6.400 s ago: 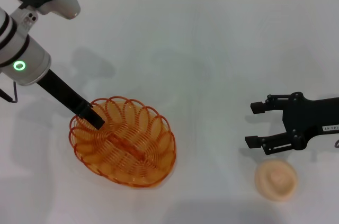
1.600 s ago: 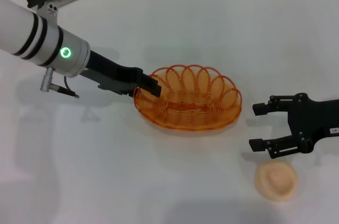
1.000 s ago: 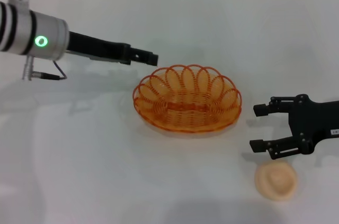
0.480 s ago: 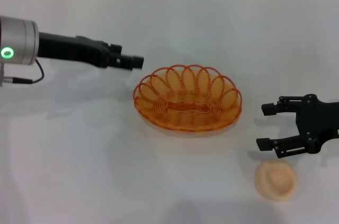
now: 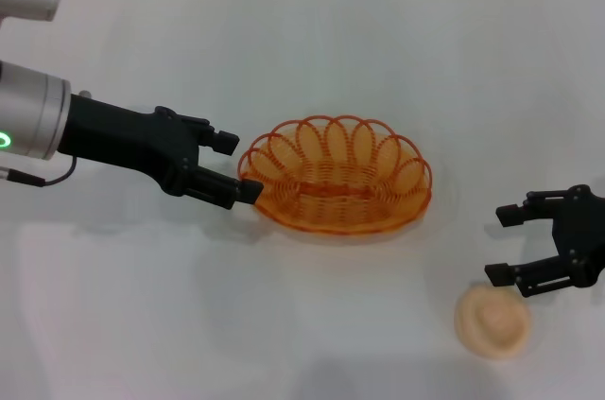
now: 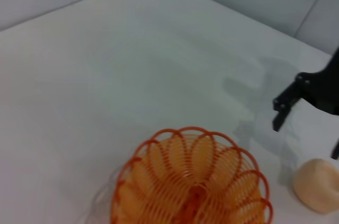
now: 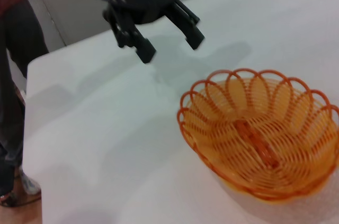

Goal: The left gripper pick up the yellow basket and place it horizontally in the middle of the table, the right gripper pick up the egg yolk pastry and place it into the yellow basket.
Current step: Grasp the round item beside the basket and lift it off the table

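The left gripper (image 5: 230, 166) hangs spread and holding nothing, the basket (image 5: 334, 176) just off its fingertips on the table (image 5: 312, 41). The right gripper (image 5: 508, 245), also spread and unladen, hovers just beside the pastry (image 5: 492, 321).

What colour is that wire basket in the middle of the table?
Translucent orange-amber; the orange basket shows best in the head view.

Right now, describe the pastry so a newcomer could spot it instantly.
On the white table, look to the robot's right of the orange wire basket, near the front edge. The pastry lies just below the right gripper, whose jaws are open. It is the only small, solid, pale cream dome there.
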